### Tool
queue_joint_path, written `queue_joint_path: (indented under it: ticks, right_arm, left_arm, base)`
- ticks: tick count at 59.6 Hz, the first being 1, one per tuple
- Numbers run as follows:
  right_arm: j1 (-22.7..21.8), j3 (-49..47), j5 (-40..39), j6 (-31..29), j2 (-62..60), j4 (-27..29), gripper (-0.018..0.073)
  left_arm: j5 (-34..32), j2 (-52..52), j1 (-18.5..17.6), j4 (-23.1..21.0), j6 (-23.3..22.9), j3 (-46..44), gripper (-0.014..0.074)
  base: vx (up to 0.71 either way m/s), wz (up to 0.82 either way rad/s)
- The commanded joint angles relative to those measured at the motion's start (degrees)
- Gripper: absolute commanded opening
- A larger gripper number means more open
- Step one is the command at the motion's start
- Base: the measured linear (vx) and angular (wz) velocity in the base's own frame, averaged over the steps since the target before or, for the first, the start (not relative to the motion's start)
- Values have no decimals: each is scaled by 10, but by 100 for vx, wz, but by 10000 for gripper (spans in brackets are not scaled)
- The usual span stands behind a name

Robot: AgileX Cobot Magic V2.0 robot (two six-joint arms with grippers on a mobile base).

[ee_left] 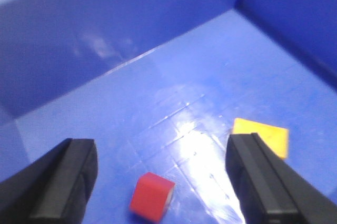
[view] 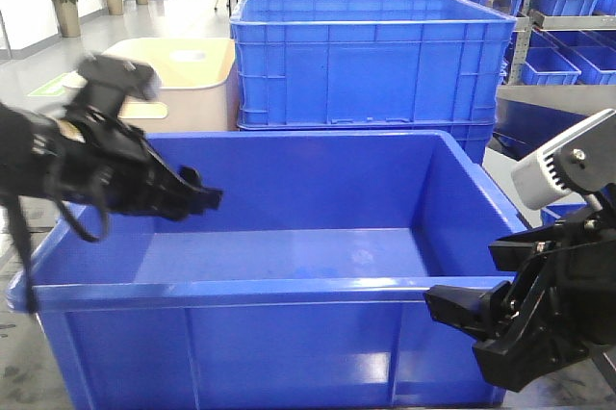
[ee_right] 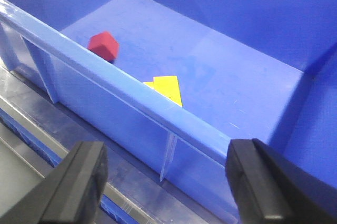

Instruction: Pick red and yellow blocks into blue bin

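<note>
Both blocks lie on the floor of the blue bin (view: 289,333), so the placing step looks finished for both. The red block (ee_left: 152,196) rests tilted on the floor directly under the left claw (ee_left: 158,182), whose jaws stand wide apart and hold nothing. The yellow block (ee_left: 261,136) lies flat a little apart from the red one, toward the right-hand wall in the left wrist view; no studs can be made out on it here.

In the right wrist view the red block (ee_right: 103,46) and the yellow block (ee_right: 167,90) both sit close behind the bin's near wall, the yellow one partly hidden by the rim. The right claw (ee_right: 163,182) hangs outside that near wall, spread open and empty.

In the front view the left claw (view: 197,196) reaches in over the bin's left rim, and the right claw (view: 472,319) sits at the front right corner.

Judging from this, what remains is only to lift the left arm straight up clear of the rim and draw both arms back, without knocking the walls.

No brand, label or readable writing shows on the bin, the blocks or the arms.
</note>
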Motion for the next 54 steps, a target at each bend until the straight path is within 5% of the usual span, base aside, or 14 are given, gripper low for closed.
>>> queue_joint_path:
  ticks: [1, 21, 40, 54]
  right_arm:
    - [-2, -17, -35, -2, -9, -1, 520]
    - [-2, -11, 70, 25, -27, -2, 509]
    - [-2, 166, -2, 111, -117, -64, 471]
    - [-2, 229, -2, 246, -154, -165, 471]
  left_arm:
    - [4, -57, -3, -13, -2, -23, 621]
    - [50, -240, -3, -14, -43, 98, 587]
    - [12, -445, -3, -10, -51, 341, 587]
    - [-18, -529, -3, 94, -177, 453, 587]
  base:
    - [0, 0]
    - [0, 0]
    - [0, 0]
    - [0, 0]
